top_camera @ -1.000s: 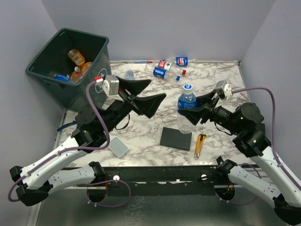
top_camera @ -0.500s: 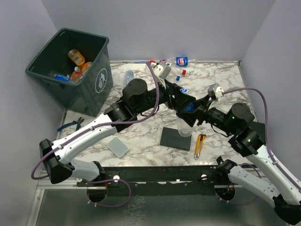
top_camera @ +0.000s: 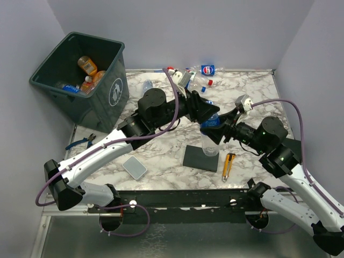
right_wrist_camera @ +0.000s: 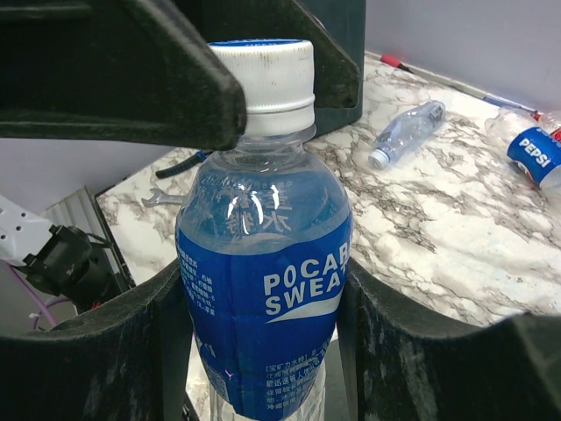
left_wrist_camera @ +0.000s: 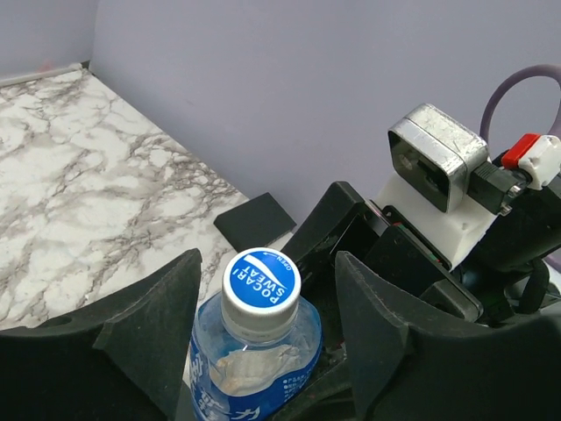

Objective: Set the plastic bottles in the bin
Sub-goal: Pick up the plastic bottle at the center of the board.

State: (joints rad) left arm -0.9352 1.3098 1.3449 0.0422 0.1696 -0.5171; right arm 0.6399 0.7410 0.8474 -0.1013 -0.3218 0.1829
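A Pocari Sweat bottle (right_wrist_camera: 263,263) with a blue label and a white-sided, blue-topped cap is held upright near the middle of the marble desk (top_camera: 258,88), above the far edge of a black square pad (top_camera: 198,158). The bottle's body is gripped by the right pincer (right_wrist_camera: 263,351), whose fingers are pressed against both sides of the label. The bottle's cap (left_wrist_camera: 263,281) and shoulder are flanked by the left pincer, reached across from the left; whether its fingers are pressing on the bottle cannot be told.

The dark grey-green bin (top_camera: 110,94) is seen well to the left at the far corner, beyond the desk's edge, and orange-tinted jugs (top_camera: 87,65) and other bottles lie inside it. More crushed bottles (top_camera: 185,75) with red, white and blue labels are scattered along the far edge of the desk, and a clear one (top_camera: 148,85) lies nearer the bin. A yellow utility knife (top_camera: 229,165) is laid just right of the pad.
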